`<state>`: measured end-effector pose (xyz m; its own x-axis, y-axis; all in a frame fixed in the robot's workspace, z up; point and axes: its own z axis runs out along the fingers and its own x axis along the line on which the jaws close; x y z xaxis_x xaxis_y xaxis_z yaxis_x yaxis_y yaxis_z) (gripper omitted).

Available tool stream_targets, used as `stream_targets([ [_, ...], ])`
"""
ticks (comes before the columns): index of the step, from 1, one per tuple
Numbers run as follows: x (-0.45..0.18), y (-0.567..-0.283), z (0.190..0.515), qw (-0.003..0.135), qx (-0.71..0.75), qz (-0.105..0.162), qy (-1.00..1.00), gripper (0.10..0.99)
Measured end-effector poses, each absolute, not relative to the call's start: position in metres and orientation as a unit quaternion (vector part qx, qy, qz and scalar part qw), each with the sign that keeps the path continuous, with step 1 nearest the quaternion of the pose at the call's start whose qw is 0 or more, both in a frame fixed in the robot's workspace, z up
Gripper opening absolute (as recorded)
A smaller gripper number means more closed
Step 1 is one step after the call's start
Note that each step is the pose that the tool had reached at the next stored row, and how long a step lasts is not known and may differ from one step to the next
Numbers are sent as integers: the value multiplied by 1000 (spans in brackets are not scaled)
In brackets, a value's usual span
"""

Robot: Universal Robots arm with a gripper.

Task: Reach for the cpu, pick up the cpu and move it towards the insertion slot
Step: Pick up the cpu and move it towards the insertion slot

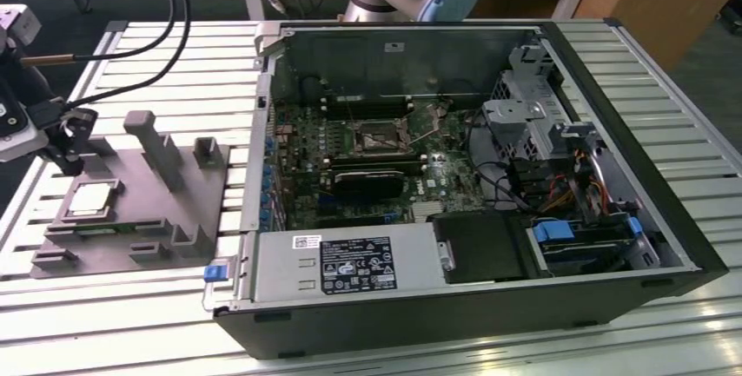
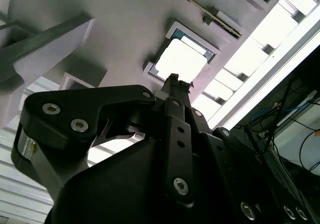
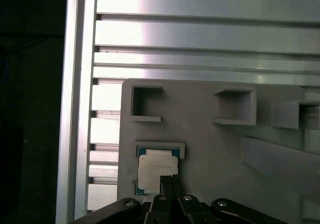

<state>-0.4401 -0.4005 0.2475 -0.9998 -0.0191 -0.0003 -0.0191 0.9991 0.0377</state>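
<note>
Hovering at the exterior view's left edge, the gripper (image 1: 72, 166) has its jaws pressed together, empty, tips right over the cpu (image 1: 93, 200). The cpu sits boxed into the grey fixture's (image 1: 128, 228) recess, posts (image 1: 151, 146) close by. The insertion slot (image 1: 377, 139) is well apart, inside the open case (image 1: 464, 324).
</note>
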Motion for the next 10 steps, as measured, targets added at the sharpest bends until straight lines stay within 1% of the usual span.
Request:
stream_targets([
  [10,-447,-402,229,0,10,-19,-1000,106],
])
